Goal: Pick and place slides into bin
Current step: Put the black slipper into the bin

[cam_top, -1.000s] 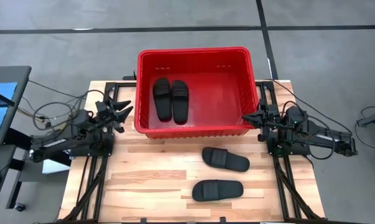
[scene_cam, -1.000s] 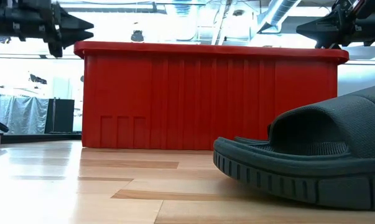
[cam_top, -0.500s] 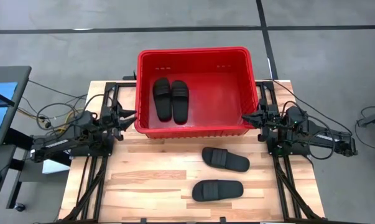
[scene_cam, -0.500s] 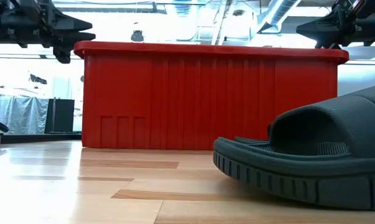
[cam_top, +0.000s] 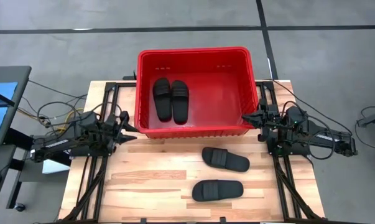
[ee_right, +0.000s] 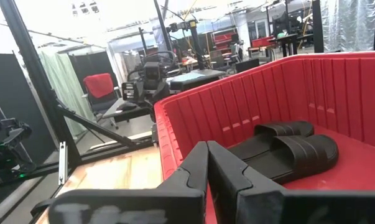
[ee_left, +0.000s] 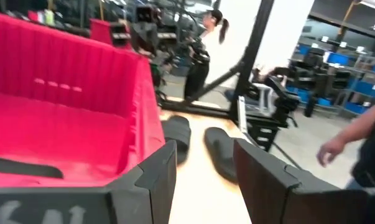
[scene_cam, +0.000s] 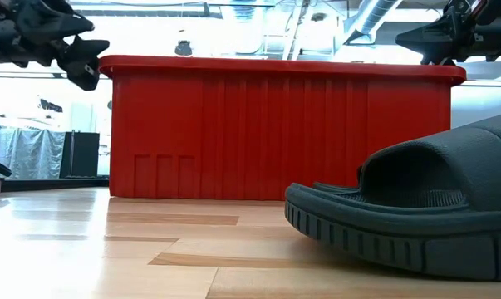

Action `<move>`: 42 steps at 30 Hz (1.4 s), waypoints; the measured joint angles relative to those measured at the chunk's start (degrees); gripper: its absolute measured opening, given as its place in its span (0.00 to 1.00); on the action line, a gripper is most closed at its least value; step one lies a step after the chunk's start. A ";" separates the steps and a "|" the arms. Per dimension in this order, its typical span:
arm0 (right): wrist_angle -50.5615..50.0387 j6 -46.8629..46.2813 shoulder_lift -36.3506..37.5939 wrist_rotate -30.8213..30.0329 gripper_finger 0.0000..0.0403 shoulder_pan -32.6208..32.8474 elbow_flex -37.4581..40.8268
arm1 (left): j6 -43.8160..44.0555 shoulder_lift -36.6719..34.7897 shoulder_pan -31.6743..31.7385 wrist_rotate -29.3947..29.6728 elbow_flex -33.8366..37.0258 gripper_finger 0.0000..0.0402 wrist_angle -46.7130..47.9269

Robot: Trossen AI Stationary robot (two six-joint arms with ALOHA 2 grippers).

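Observation:
The red bin (cam_top: 193,55) stands at the table's far middle. Two black slides (cam_top: 162,98) (cam_top: 180,99) lie side by side, soles down, on its floor at the left; they also show in the right wrist view (ee_right: 287,149). Two more slides (cam_top: 225,160) (cam_top: 217,190) lie soles down on the table in front of the bin, also in the left wrist view (ee_left: 178,134) (ee_left: 221,152). My left gripper (cam_top: 130,127) is open and empty, just outside the bin's near left corner. My right gripper (cam_top: 245,117) is shut and empty at the bin's near right corner.
The bin's tall walls (scene_cam: 275,124) stand between the two grippers. The nearest slide (scene_cam: 416,216) fills the low view's right side. Bare wooden table (cam_top: 150,180) lies left of the loose slides. A person's hand (ee_left: 330,149) shows in the room beyond the table.
My left gripper has moved toward the table's near edge and down a little, turning from pointing toward the far right to pointing along the bin's near wall toward the right. The right arm and all slides have kept still.

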State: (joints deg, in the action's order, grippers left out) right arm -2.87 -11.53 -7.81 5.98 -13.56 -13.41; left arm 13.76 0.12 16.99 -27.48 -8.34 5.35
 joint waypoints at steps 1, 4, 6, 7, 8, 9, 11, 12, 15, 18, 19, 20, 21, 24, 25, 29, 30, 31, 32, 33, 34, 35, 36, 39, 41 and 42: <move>0.00 0.00 0.00 0.00 0.00 0.00 0.00 | 0.24 0.00 0.00 -0.39 0.00 0.37 0.34; 0.00 0.00 0.01 0.00 0.00 0.00 0.00 | -0.29 0.00 0.02 -0.45 0.00 0.37 0.42; 0.00 0.00 0.00 -0.02 0.00 0.00 0.00 | -1.02 0.00 0.02 0.86 0.00 0.37 0.38; 0.00 0.00 0.00 -0.02 0.00 0.00 0.00 | -1.28 0.00 0.02 1.95 0.00 0.37 0.48; 0.00 0.00 0.00 -0.02 0.00 0.00 0.00 | -1.65 -0.01 0.00 2.88 -0.01 0.37 0.62; 0.00 0.00 0.00 0.00 0.00 0.00 0.00 | -1.88 -0.04 -0.04 3.69 -0.03 0.37 0.76; 0.00 0.00 0.00 0.00 0.00 0.00 0.00 | -2.31 -0.06 -0.04 4.72 -0.11 0.37 0.96; 0.00 0.00 0.00 0.00 0.00 0.00 0.00 | -2.39 -0.07 -0.04 4.73 -0.11 0.37 0.96; -0.01 0.00 0.00 -0.02 0.00 0.00 0.00 | -1.86 -0.07 -0.04 3.34 -0.11 0.37 0.92; 0.00 0.00 0.00 -0.02 0.00 0.00 0.00 | -0.69 0.00 -1.36 1.71 -0.11 0.37 1.22; 0.00 0.00 0.00 0.00 0.00 0.00 0.00 | -0.45 0.00 -2.06 1.66 -0.09 0.37 1.38; 0.00 0.00 0.00 -0.02 0.00 0.00 0.00 | -0.09 0.00 -2.87 1.74 -0.09 0.37 1.56; 0.00 0.00 0.01 -0.02 0.00 0.00 0.00 | 0.31 0.00 -3.75 1.88 -0.09 0.37 1.69; 0.00 0.00 0.00 0.00 0.00 0.00 0.00 | 1.14 0.00 -7.51 3.08 -0.04 0.37 1.83; 0.00 0.00 0.00 -0.02 0.00 0.00 0.00 | 1.24 0.00 -8.95 3.94 -0.04 0.37 1.83; 0.00 0.00 0.00 -0.01 0.00 0.00 0.00 | 1.25 0.00 -15.26 9.00 0.78 0.37 0.93; 0.00 0.00 0.00 -0.02 0.00 0.00 0.00 | 1.49 0.00 -17.14 10.57 1.45 0.37 0.18; 0.00 0.00 0.00 -0.01 0.00 0.00 0.00 | 1.75 0.00 -18.93 12.04 2.49 0.37 -1.48; 0.00 0.00 0.00 -0.02 0.00 0.00 0.00 | 1.84 0.01 -20.63 13.34 3.75 0.37 -3.94; 0.00 0.00 0.00 -0.02 0.00 0.00 0.00 | 1.86 0.00 -22.42 14.64 5.12 0.37 -6.67; 0.00 0.00 0.00 -0.02 0.00 0.00 0.00 | 1.83 0.00 -24.01 15.97 6.34 0.37 -8.83; 0.00 0.00 0.00 -0.02 0.00 0.00 0.00 | 1.81 -0.01 -25.44 17.59 7.44 0.37 -10.46; -0.01 0.00 0.00 -0.02 0.00 0.00 0.00 | 1.83 0.07 -26.61 19.11 7.73 0.37 -10.66; -0.01 0.00 0.01 -0.02 0.00 0.00 0.00 | 1.23 0.05 -29.83 24.81 7.69 0.37 -9.32; 0.00 0.00 0.01 -0.01 0.00 0.01 0.00 | 0.16 0.07 -31.48 26.73 7.69 0.37 -9.06; -0.02 0.00 0.02 -0.02 0.00 0.02 0.00 | -0.27 0.07 -32.17 27.40 7.69 0.37 -9.12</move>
State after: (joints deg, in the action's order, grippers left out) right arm -2.90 -11.53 -7.79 5.96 -13.55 -13.41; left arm 13.50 0.19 -15.17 -0.08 -0.64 -3.77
